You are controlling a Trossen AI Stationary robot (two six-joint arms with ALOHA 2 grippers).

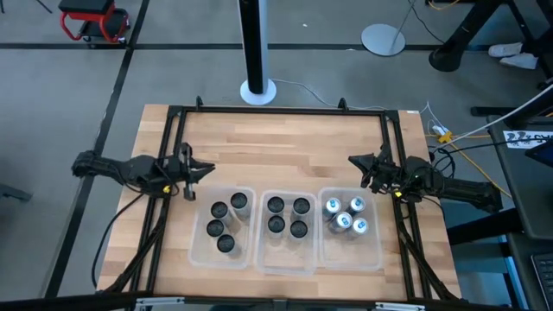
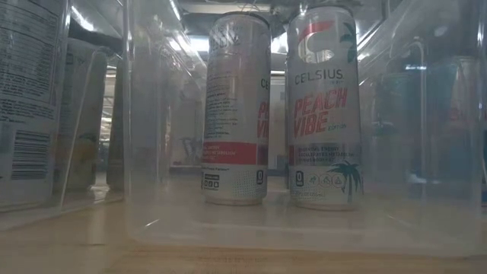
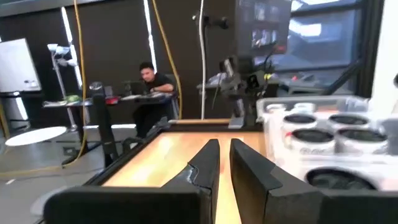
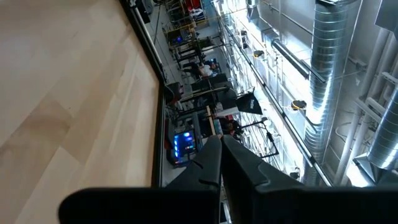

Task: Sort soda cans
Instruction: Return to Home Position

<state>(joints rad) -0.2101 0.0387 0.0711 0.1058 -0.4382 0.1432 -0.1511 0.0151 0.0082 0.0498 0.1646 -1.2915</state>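
Three clear bins stand side by side at the table's near middle. The left bin (image 1: 200, 250) and the middle bin (image 1: 288, 259) each hold several dark-topped soda cans (image 1: 219, 210) (image 1: 276, 206), standing upright. The right bin (image 1: 350, 255) holds several silver-topped, blue-white cans (image 1: 344, 222). The low view shows two white cans (image 2: 323, 106) upright on a bin floor. My left gripper (image 1: 210, 168) (image 3: 224, 149) hovers shut, pointing level, beyond the left bin's far left corner. My right gripper (image 1: 352, 161) (image 4: 219, 142) hovers shut beyond the right bin's far edge. Neither holds anything.
Black frame rails (image 1: 276, 111) run along the table's edges. Bare wood (image 1: 276, 151) lies between the two grippers on the far half. A pole's round base (image 1: 257, 89) stands beyond the far edge. A person (image 3: 152, 81) sits at a desk in the room.
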